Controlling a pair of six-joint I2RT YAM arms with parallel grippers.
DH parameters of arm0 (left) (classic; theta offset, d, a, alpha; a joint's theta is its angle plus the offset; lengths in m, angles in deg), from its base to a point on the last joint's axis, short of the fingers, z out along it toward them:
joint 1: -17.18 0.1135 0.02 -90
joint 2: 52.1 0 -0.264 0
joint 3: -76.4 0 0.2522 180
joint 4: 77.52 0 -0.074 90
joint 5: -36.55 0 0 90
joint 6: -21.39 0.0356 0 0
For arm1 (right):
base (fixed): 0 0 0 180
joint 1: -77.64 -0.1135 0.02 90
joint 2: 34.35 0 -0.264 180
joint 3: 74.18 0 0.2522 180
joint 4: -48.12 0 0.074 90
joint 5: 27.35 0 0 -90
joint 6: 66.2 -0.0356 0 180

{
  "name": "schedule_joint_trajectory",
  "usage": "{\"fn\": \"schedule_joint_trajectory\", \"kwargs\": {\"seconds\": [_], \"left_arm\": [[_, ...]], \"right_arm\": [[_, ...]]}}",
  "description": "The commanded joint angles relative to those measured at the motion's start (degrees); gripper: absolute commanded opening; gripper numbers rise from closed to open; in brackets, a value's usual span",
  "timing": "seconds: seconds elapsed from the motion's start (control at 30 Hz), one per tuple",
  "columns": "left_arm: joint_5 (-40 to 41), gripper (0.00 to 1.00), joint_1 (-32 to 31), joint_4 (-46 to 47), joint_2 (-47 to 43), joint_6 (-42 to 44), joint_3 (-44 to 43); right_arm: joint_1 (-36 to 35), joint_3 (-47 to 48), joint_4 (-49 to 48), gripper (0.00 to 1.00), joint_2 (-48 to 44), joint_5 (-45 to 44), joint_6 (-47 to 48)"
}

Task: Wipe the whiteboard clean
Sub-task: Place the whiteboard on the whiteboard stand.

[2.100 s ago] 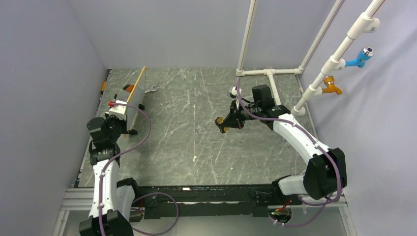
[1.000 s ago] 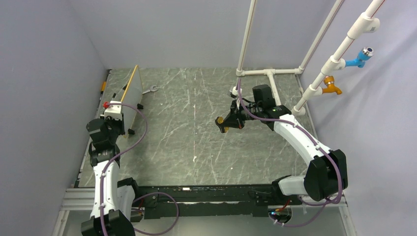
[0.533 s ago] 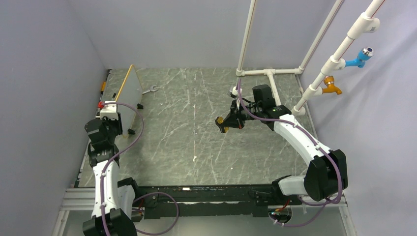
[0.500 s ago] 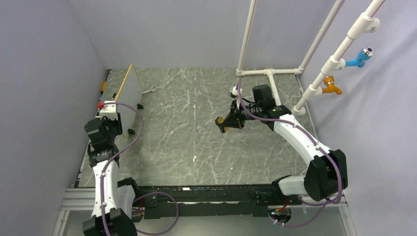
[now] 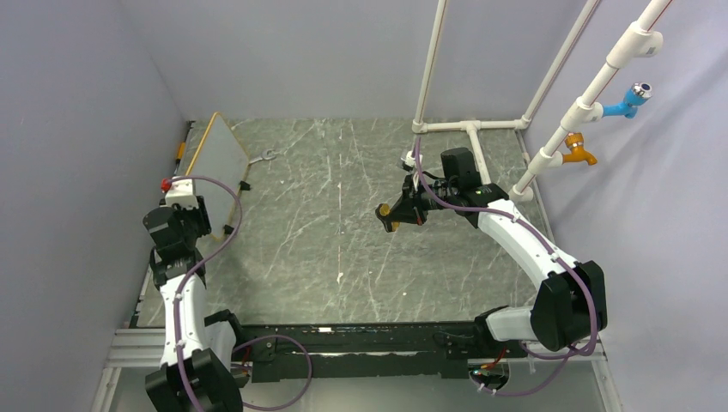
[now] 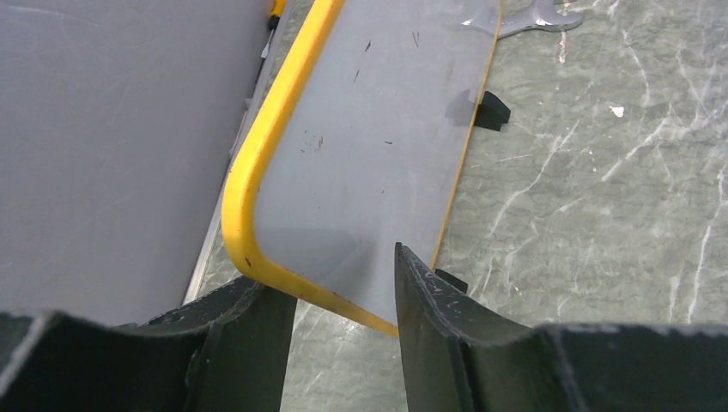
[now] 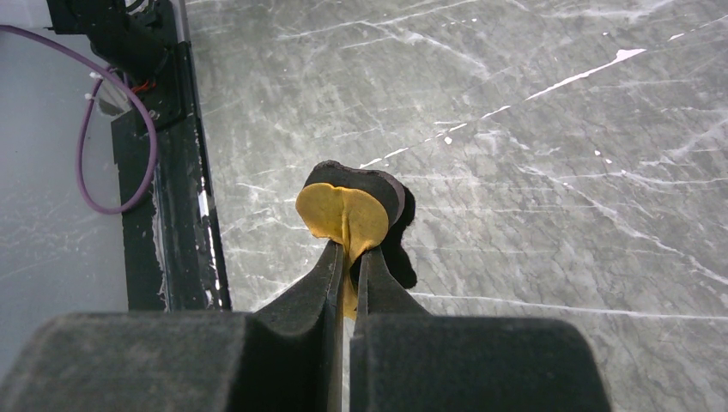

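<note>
Yellow-framed whiteboard [image 6: 369, 163] leans tilted, faint red specks; left pincer [image 6: 330, 275] spread, right pincer [image 7: 349, 253] pinching orange pad [image 7: 343, 215].

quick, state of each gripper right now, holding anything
left gripper: open, the near corner of the whiteboard in the gap between its jaws.
right gripper: closed, holding the orange piece with a black pad.

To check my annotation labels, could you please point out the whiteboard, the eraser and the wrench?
whiteboard [image 6: 378, 146]: left wrist view, middle of its white face.
eraser [image 7: 343, 216]: right wrist view, its yellow side, just above the fingertips.
wrench [image 5: 263, 155]: top external view, its shank.
</note>
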Motion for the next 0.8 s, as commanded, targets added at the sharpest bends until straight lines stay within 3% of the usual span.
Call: {"fn": "schedule_joint_trajectory", "kwargs": {"seconds": [0.0,0.77], "left_arm": [[-0.4,0.49,1.0,3.4,1.1,-2.2,-1.5],[0.9,0.52,4.0,6.3,4.8,-4.7,-3.0]], "right_arm": [[0.1,0.3,-1.1,0.00,-1.4,2.1,1.5],[0.0,0.5,-0.6,0.00,-0.8,1.8,2.0]]}}
